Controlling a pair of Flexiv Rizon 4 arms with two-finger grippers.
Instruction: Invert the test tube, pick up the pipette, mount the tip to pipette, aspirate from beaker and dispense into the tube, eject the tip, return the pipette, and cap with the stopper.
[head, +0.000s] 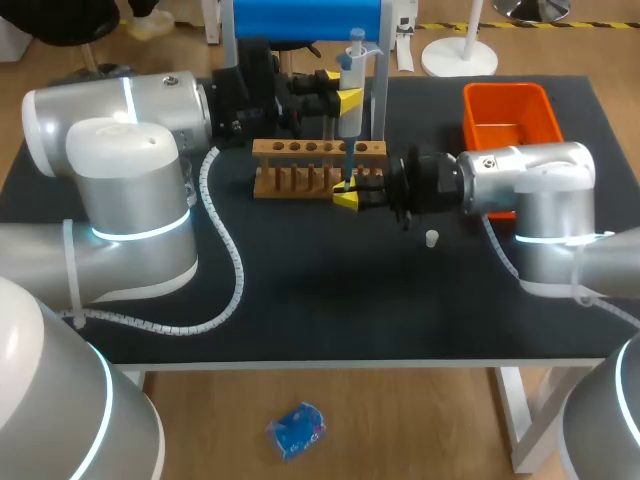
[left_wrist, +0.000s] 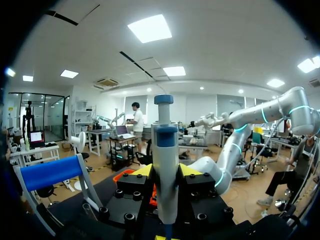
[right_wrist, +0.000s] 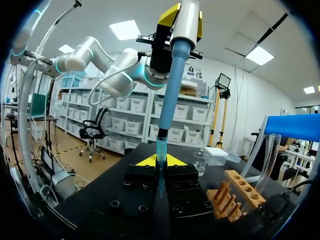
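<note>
The left gripper (head: 342, 90) is clenched on the pipette (head: 352, 120), holding it upright above the near side of the wooden rack (head: 300, 152). In the left wrist view the pipette's grey body stands between the 2 yellow fingertips, blue plunger cap uppermost.

The blue tip (head: 348, 160) is mounted and points straight down into the right gripper (head: 350, 197), which sits at the rack's 4 o'clock, just beside its right end. In the right wrist view this gripper's fingers are pressed close on the test tube (right_wrist: 161, 150) and the tip runs down into the tube's mouth. How much liquid the tube holds cannot be told.

A small glass beaker (right_wrist: 200, 162) stands ahead of the right gripper, near the rack. The white stopper (head: 432, 238) lies alone on the black table (head: 330, 300) at the right gripper's 4 o'clock, apart from it. An orange bin (head: 506, 89) sits at the rack's 2 o'clock, beside the right arm's wrist.
</note>
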